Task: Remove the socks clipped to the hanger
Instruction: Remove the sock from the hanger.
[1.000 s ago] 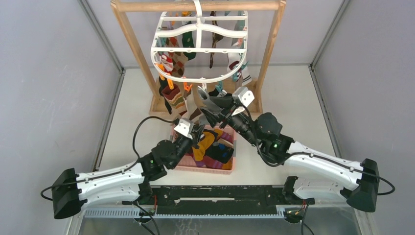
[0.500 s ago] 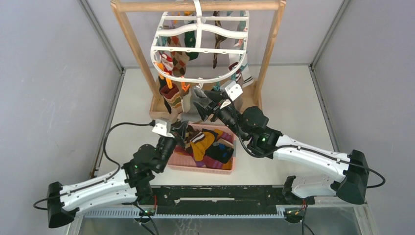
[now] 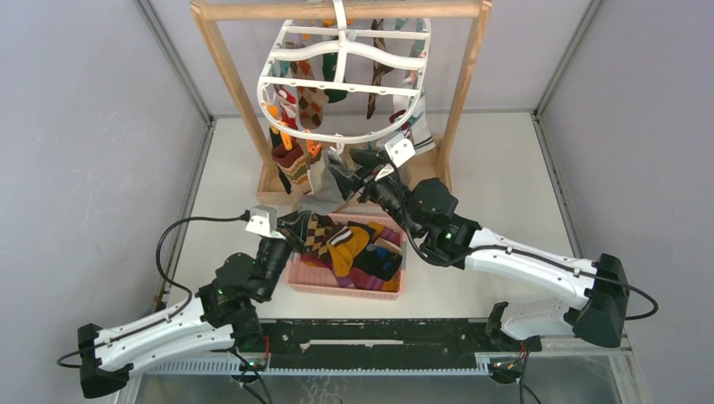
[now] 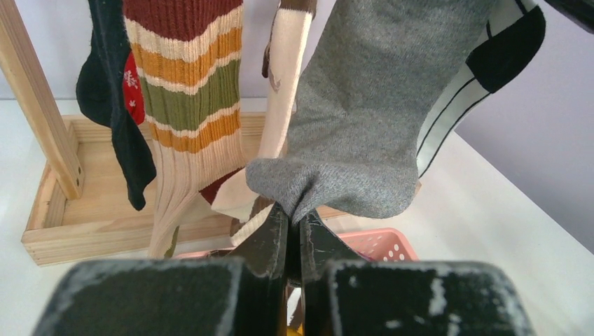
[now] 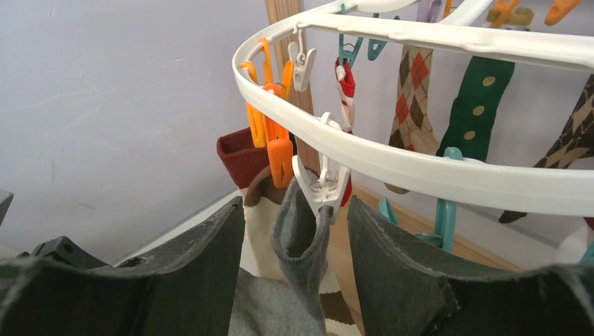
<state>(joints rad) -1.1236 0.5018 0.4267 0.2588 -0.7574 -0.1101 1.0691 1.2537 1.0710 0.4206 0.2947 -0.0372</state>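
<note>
The left pincer (image 4: 294,222) is clenched on the lower end of a grey sock (image 4: 371,119). The sock's long axis runs up and away from that pincer to the near rim of the hanger (image 5: 434,175), where a white clip (image 5: 321,183) bites its cuff. The right pincer (image 5: 298,234) is released, with one jaw either side of that clip, so the right arm is the nearer to it. The left looks placed to draw the sock down towards the pink basket (image 3: 345,289) on the bench (image 3: 505,168).
</note>
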